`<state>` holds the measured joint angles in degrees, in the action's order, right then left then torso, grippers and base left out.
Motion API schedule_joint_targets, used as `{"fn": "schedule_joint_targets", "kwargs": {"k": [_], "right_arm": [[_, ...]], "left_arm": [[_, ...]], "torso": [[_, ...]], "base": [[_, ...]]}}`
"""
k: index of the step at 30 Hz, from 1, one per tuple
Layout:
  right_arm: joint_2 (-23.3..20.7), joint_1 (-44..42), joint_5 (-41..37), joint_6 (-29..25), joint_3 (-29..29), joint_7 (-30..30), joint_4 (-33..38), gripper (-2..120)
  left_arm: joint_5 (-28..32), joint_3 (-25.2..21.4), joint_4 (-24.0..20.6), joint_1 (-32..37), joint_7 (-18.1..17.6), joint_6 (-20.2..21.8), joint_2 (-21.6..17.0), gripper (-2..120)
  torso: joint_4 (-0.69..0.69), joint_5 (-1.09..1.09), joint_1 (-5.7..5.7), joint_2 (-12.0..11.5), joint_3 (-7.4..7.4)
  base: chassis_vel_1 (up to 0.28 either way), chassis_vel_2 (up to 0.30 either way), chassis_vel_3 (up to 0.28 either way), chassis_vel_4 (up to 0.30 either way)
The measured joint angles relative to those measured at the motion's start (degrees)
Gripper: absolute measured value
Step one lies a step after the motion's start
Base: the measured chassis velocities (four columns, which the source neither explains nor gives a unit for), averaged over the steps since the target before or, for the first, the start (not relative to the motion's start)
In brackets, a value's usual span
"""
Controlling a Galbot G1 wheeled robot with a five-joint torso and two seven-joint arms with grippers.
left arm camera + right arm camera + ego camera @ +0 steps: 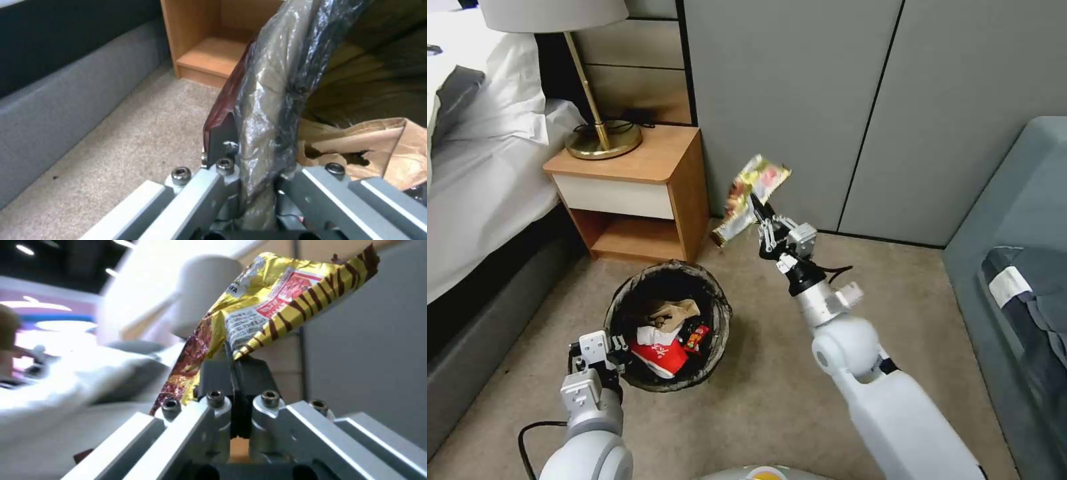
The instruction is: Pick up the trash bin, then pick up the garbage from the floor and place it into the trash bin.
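The right gripper [755, 202] is raised in front of the grey wall panels [800, 100], its fingers pinched tight on a yellow snack wrapper [752, 193]; in the right wrist view the two dark fingertips [220, 373] are pressed together on the lower edge of that wrapper [276, 303], whose gold foil with brown stripes and a red label fans out above them; the wrapper hangs in the air beyond the bin and to its right, clear of the carpet [760, 400]. The left gripper [617, 347] is low at the near left side of the trash bin [627, 300], clamped on its rim; the left wrist view shows one finger [221, 133] outside the wall and the other inside, with the dark bag [276, 83] folded over the rim squeezed between them. The bin holds a red-and-white carton [660, 353], a brown paper scrap [675, 312] and a small red wrapper [696, 337]; just behind it stands a wooden nightstand [647, 193] carrying a brass-based lamp [602, 137], beside a bed [480, 180]; a grey sofa [1014, 267] lies to the right.
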<state>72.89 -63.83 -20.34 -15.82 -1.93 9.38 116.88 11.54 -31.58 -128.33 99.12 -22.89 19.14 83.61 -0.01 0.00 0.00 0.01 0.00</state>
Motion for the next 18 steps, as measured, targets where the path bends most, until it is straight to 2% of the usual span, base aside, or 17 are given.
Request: {"fn": "schedule_joint_targets", "kwargs": {"k": [5,10,18], "right_arm": [[-1.6,-4.1,2.4,-0.5,3.7,1.1,1.5,0],[-2.6,-6.7,7.0,-1.4,9.2,1.2,-4.6,0],[-2.5,-6.4,8.1,-1.9,11.9,0.9,-10.7,0]], "left_arm": [[-0.2,0.2,0.0,0.0,0.0,0.0,0.0,0],[-0.3,0.5,-0.3,-0.1,0.0,0.0,0.0,0],[-0.3,0.7,-0.6,0.1,0.0,0.0,0.0,0]], "torso": [[0.00,-0.01,0.00,0.0,0.00],[0.01,0.00,0.00,0.0,0.00],[0.01,0.00,0.00,0.0,0.01]], "base": [[0.000,0.000,0.000,0.000],[0.000,0.000,0.000,0.000],[0.000,0.000,0.000,0.000]]}}
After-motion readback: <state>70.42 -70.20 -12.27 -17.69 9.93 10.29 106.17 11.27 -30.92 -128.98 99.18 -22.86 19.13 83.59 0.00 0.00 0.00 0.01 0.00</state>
